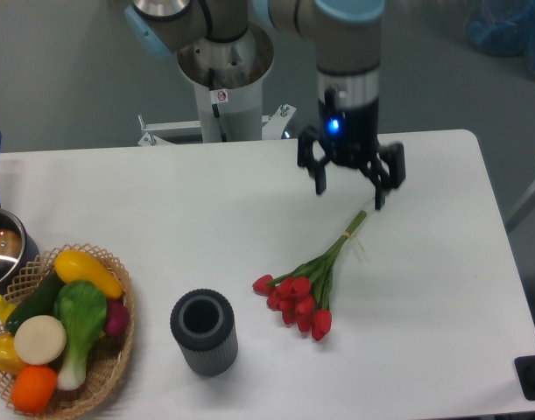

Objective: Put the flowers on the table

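Observation:
The flowers (306, 284), a bunch of red tulip buds on thin green stems, lie flat on the white table (188, 201), buds toward the front and stem ends pointing up-right. My gripper (349, 191) hangs open above the stem ends, well clear of them, with nothing between its fingers.
A dark grey ribbed vase (204, 332) stands left of the flowers. A wicker basket (109, 367) of toy vegetables sits at the front left corner. A metal pot (0, 254) with a blue handle is at the left edge. The robot's base (225, 70) stands behind the table.

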